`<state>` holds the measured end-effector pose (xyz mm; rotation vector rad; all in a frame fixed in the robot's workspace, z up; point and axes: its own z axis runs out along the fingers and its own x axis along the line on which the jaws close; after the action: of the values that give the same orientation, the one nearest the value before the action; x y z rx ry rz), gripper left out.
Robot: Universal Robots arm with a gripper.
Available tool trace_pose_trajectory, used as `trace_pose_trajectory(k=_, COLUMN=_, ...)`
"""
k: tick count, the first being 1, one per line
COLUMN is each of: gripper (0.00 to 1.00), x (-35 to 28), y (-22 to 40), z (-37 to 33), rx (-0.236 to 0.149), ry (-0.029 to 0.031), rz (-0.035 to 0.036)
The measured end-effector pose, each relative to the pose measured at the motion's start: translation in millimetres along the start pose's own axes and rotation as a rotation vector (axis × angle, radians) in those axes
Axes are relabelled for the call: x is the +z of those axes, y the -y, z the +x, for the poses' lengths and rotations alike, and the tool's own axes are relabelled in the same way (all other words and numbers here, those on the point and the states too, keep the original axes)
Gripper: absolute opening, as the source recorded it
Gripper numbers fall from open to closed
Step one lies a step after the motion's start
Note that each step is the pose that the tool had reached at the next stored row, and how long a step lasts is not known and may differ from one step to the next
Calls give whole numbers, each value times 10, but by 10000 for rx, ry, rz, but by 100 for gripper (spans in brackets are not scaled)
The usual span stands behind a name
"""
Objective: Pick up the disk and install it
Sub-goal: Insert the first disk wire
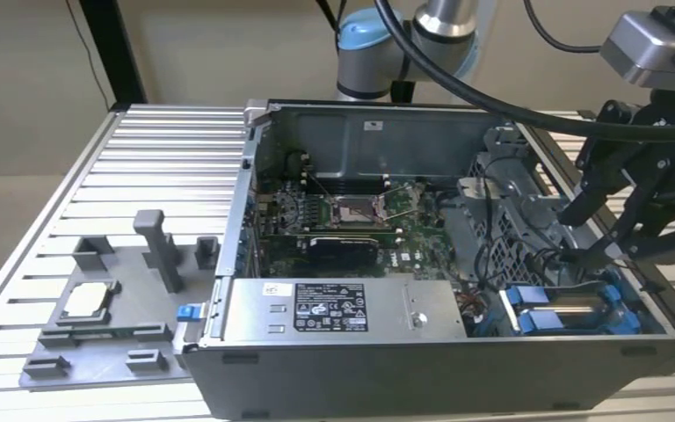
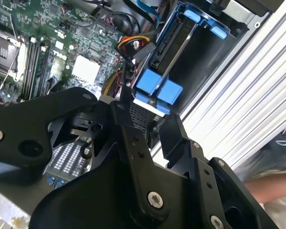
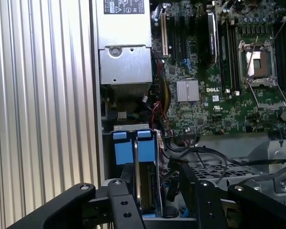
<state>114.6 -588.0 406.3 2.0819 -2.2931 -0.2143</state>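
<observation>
In the exterior view, an open computer case (image 1: pixel 431 369) is seen lying on a ribbed metal tabletop (image 1: pixel 162 167). The gripper (image 1: pixel 590 242) is held over the case's corner at the exterior view's right, above the drive bay. The disk (image 1: pixel 578 312), silver with its blue bracket, is seated in that bay, just beside the large silver box (image 1: pixel 314 308) with the white label. A green motherboard (image 1: pixel 314 211) is exposed behind the box. Outside the case, at the exterior view's left, a grey fixture (image 1: pixel 150 255) is placed on the tabletop, and a small square chip (image 1: pixel 89 301) is lying in it.

In the second wrist view, the gripper (image 2: pixel 150 112) is shown from behind, with its jaws apart. The blue tabs of the disk (image 2: pixel 158 89) are seen through the gap, beyond the fingertips. The motherboard (image 2: pixel 62 38) is on one side of the bay and the tabletop (image 2: pixel 248 95) on the other. Part of a person's arm (image 2: pixel 269 183) is visible past the tabletop's edge.

In the first wrist view, the gripper (image 3: pixel 155 176) is placed astride the disk (image 3: pixel 133 150), with one black finger (image 3: pixel 128 195) close against it and the other set apart from it, so nothing is clamped. The disk is lodged between the case wall and the motherboard (image 3: pixel 205 95), near the large silver box (image 3: pixel 124 47).
</observation>
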Motion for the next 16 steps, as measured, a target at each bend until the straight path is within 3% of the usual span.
trace_pose_trajectory(k=6, gripper=100, x=-1, y=1, z=4, rx=-3, ry=14, rz=7)
trace_pose_trajectory(k=8, gripper=100, x=0, y=1, z=5, rx=-35, ry=169, rz=180)
trace_pose_trajectory(k=9, gripper=100, x=0, y=1, z=4, rx=-43, ry=198, rz=304)
trace_pose_trajectory(k=11, gripper=100, x=5, y=1, z=5, rx=3, ry=224, rz=474)
trace_pose_trajectory(k=12, gripper=100, x=6, y=2, z=5, rx=59, ry=240, rz=527)
trace_pose_trajectory(k=16, gripper=100, x=40, y=6, z=7, rx=644, ry=328, rz=584)
